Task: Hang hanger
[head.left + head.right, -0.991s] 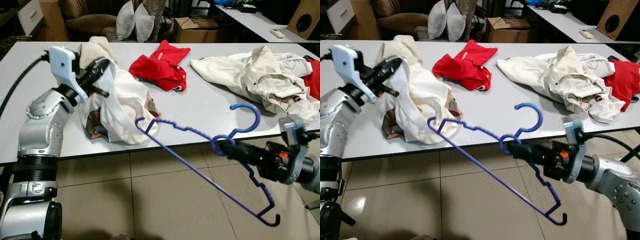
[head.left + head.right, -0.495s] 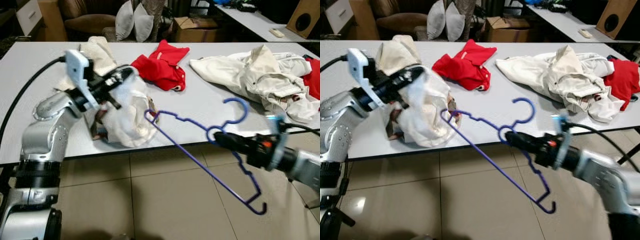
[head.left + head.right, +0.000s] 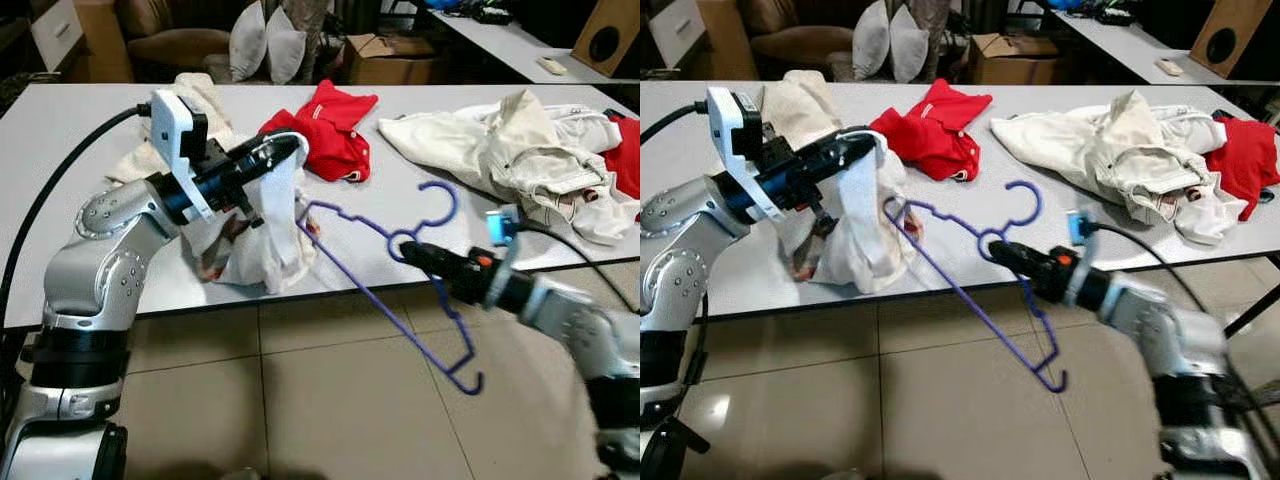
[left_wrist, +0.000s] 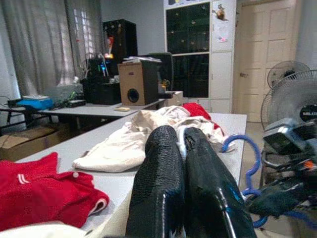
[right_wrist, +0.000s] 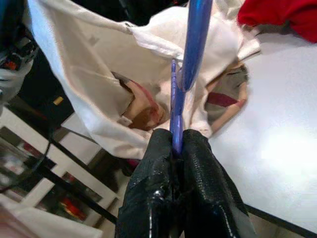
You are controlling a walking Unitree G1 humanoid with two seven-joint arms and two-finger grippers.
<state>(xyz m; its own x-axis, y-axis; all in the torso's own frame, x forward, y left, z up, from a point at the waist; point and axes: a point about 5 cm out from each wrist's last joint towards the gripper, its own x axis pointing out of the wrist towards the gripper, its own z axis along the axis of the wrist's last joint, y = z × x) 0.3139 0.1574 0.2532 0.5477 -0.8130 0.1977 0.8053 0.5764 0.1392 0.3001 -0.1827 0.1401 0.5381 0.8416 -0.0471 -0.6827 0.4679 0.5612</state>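
On the left, the left gripper (image 3: 285, 150) is raised above the near edge of the grey table (image 3: 60, 130), its fingers pressed together on a fold of a cream-white garment with a patterned lining (image 3: 262, 230), which hangs from them in a loose drape down to the tabletop. Just to the right of that drape is the near shoulder tip of the thin blue plastic hanger (image 3: 385, 285); it touches or nearly touches the cloth, and I cannot tell which.

The hanger's long axis runs on a slant from that tip by the garment, out past the table edge and down toward the tiled floor (image 3: 300, 400), with its hook curling up over the table. The right gripper (image 3: 418, 255) is clamped on the neck just below the hook, so the garment lies leftward, straight along the hanger arm from those closed jaws. In the right wrist view the blue bar (image 5: 190, 59) points directly into the cloth's open folds. The next move looks to hinge on threading that tip inside the opening the left arm holds up.

There is one hanger. Further back and rightward on the table lie a red polo shirt (image 3: 330, 135), a heap of cream-white clothing (image 3: 510, 150) and, at the far right edge, a second red garment (image 3: 1240, 160). There are two grippers, both occupied.
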